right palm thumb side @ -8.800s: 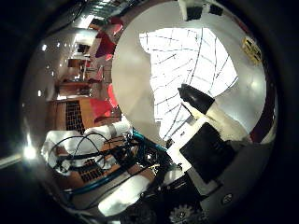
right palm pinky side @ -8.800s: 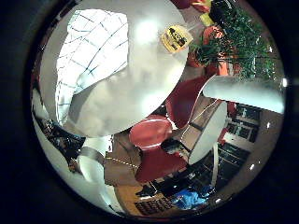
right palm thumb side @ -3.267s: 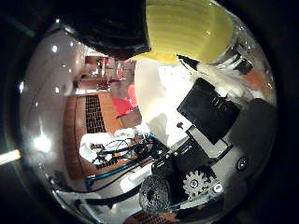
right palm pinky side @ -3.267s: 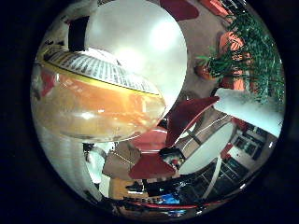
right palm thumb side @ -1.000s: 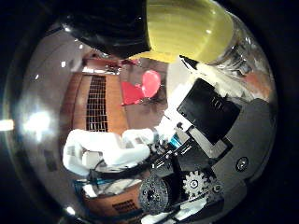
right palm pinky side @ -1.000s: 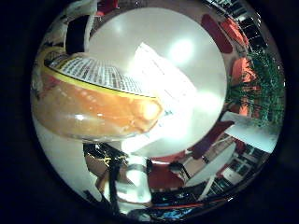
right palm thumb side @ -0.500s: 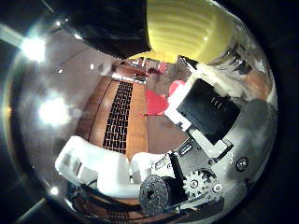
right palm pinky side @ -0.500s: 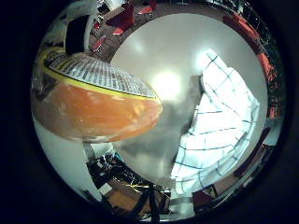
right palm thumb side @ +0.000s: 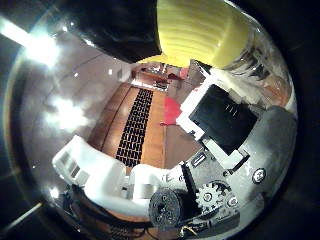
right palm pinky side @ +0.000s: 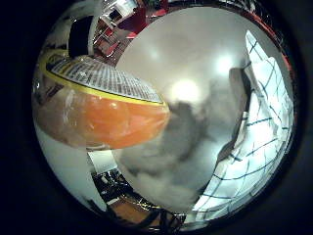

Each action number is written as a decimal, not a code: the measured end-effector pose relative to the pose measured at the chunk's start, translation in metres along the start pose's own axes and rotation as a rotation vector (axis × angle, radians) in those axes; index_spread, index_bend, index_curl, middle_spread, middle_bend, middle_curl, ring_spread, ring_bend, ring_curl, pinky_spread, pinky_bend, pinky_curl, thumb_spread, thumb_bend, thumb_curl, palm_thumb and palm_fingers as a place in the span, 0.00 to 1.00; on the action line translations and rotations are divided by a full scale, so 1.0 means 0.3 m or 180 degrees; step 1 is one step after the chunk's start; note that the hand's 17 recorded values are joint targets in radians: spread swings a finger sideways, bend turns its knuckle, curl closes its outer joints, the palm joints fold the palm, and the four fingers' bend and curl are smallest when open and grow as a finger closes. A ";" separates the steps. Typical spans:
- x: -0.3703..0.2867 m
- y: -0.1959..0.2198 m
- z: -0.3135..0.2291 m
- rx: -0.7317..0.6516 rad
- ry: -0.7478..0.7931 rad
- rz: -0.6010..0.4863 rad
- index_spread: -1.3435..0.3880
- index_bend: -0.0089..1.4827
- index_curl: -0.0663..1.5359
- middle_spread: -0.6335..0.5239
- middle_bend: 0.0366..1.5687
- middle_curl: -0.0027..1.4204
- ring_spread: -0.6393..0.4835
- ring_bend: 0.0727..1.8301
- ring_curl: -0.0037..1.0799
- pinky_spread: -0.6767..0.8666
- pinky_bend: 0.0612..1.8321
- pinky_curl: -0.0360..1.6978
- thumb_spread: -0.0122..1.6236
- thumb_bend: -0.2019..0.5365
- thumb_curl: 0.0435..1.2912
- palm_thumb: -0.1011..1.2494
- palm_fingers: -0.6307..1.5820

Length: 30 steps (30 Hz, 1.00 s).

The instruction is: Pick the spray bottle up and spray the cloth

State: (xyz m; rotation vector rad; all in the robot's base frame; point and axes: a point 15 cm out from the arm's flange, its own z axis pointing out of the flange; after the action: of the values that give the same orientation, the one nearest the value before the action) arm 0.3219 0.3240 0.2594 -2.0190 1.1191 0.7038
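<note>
The spray bottle (right palm pinky side: 98,110) sits right against the palm and fills much of the little finger side view: a clear body with orange liquid, a yellow-edged printed label wrapped round it, and a dark part at its far end. In the thumb side view the same bottle shows as a yellow band beside a black section, pressed close to the camera. The right hand (right palm thumb side: 225,125) is closed round the spray bottle, its white and black finger parts curling up against the bottle's side, with a geared part and a black knob lower on the hand's body.

Beyond the bottle lies a round white table (right palm pinky side: 195,63), glossy with bright light spots and grey shadow across it. On the table, well apart from the bottle, lies the cloth (right palm pinky side: 254,147), white with thin dark grid lines, rumpled along one edge. Past the table's rim a red chair (right palm pinky side: 134,22) stands on the floor.
</note>
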 end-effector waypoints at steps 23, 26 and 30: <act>0.029 0.010 0.012 -0.0030 -0.0026 -0.0046 0.59 0.26 0.47 0.42 0.69 0.42 0.35 0.69 0.55 0.18 0.57 0.55 0.46 0.23 0.51 0.72 0.71; 0.026 0.010 0.011 -0.0029 -0.0028 -0.0052 0.58 0.18 0.47 0.41 0.67 0.43 0.35 0.68 0.55 0.16 0.57 0.52 0.48 0.23 0.50 0.71 0.67; 0.017 0.009 0.007 -0.0025 -0.0035 -0.0068 0.56 0.13 0.47 0.40 0.63 0.45 0.34 0.68 0.55 0.14 0.52 0.49 0.53 0.23 0.47 0.69 0.59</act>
State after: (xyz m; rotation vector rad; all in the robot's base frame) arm 0.3217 0.3222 0.2533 -2.0284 1.0886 0.7086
